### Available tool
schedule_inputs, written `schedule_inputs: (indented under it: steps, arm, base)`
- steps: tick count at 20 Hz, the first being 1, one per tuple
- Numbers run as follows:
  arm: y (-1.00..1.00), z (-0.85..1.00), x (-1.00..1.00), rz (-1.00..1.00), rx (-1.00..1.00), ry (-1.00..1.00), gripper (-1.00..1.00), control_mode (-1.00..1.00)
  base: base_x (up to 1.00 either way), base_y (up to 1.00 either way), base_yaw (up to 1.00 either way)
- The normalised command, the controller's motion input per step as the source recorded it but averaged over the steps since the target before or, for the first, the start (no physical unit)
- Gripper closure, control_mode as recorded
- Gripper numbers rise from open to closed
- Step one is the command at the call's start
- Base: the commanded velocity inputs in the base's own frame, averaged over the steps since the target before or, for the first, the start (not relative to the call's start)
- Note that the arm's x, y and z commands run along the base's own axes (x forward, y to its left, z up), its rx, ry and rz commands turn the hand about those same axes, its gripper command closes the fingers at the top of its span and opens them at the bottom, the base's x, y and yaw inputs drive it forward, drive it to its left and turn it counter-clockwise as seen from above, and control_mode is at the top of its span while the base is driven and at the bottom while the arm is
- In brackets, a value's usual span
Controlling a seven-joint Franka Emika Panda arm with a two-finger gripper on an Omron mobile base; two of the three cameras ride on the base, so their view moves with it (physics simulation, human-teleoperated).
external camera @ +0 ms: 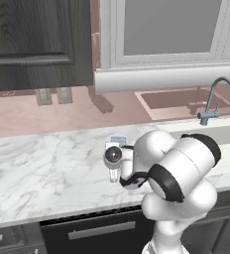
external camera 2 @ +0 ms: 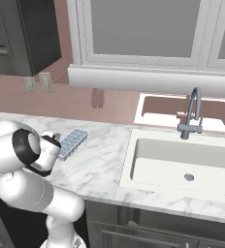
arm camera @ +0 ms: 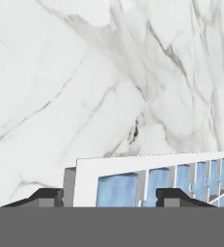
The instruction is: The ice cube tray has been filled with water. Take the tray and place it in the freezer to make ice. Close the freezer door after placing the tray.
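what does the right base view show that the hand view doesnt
The right base view alone takes in the sink, the faucet, the window, the dark cabinet and the wall outlets. The hand view alone gives a close look at the gripper, its fingertips set either side of the tray's near end, with the pale blue water in the cells. Both show the ice cube tray held in the gripper above the marble counter.
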Motion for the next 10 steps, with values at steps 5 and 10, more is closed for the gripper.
schedule_inputs:
  steps: [5, 10]
  arm:
    - [0.0, -0.12, -0.16, 0.01, 0.01, 0.0, 1.0, -1.0]
    - [0.0, 0.13, -0.41, 0.0, 0.0, -0.02, 1.0, -1.0]
  base:
    - [0.0, 0.0, 0.0]
    - [0.0, 0.0, 0.0]
